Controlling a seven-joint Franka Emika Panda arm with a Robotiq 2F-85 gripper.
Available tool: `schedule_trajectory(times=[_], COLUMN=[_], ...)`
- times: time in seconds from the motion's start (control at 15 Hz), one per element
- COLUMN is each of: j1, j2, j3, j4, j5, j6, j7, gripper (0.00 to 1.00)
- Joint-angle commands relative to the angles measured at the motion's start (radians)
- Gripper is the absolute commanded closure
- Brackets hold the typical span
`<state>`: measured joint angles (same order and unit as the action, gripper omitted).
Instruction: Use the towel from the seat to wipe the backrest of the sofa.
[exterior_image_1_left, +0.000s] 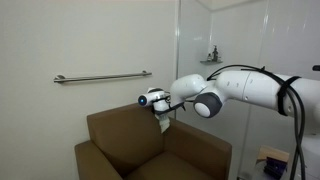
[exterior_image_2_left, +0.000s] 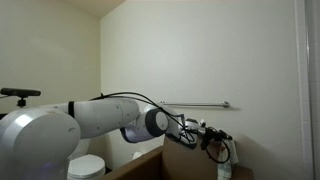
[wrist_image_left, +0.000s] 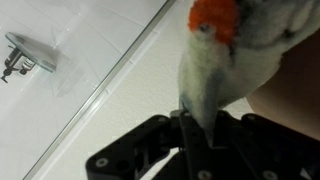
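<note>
In the wrist view we see the gripper (wrist_image_left: 196, 108) coming in from the bottom edge. Its jaws are drawn almost together on a fold of the towel (wrist_image_left: 228, 58), which rises out of them as a pale grey-white bundle. Only here do we see an orange-red patch (wrist_image_left: 212, 14) at the cloth's far end, and a small shelf shows on the tiled wall (wrist_image_left: 110, 60) behind. A brown area at the right edge looks like the sofa (wrist_image_left: 292, 105), but we cannot tell from this view whether the cloth touches it.

In an exterior view the arm (exterior_image_1_left: 235, 92) reaches in from the right. The gripper (exterior_image_1_left: 160, 108) sits just above the top of the backrest (exterior_image_1_left: 125, 130), near its right-hand corner in the picture. The towel (exterior_image_1_left: 164, 122) hangs below it as a small white scrap, against or just beside the upholstery; we cannot settle which. This view alone shows most of the sofa (exterior_image_1_left: 190, 160) and the full grab bar (exterior_image_1_left: 100, 77), and it too shows the small shelf (exterior_image_1_left: 211, 59) on the wall.

In an exterior view the arm (exterior_image_2_left: 100, 118) comes in from the left. The gripper (exterior_image_2_left: 214, 140) is a dark tangle whose opening we cannot read there, and the towel (exterior_image_2_left: 231, 152) hangs white beneath it. Only part of the sofa (exterior_image_2_left: 185, 165) shows along the bottom, under the grab bar (exterior_image_2_left: 195, 104).
</note>
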<state>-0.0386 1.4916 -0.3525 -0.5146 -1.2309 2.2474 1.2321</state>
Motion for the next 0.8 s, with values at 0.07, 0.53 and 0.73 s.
schedule_trajectory(times=[0.07, 0.53, 0.73], j1=[-0.009, 0.117, 0.203], j2=[0.000, -0.001, 0.001], j3=[0.040, 0.160, 0.194], j4=[0.057, 0.029, -0.001], j5=[0.023, 0.140, 0.203], j6=[0.090, 0.197, 0.211], j7=[-0.097, -0.224, -0.256], gripper=[0.94, 0.94, 0.94])
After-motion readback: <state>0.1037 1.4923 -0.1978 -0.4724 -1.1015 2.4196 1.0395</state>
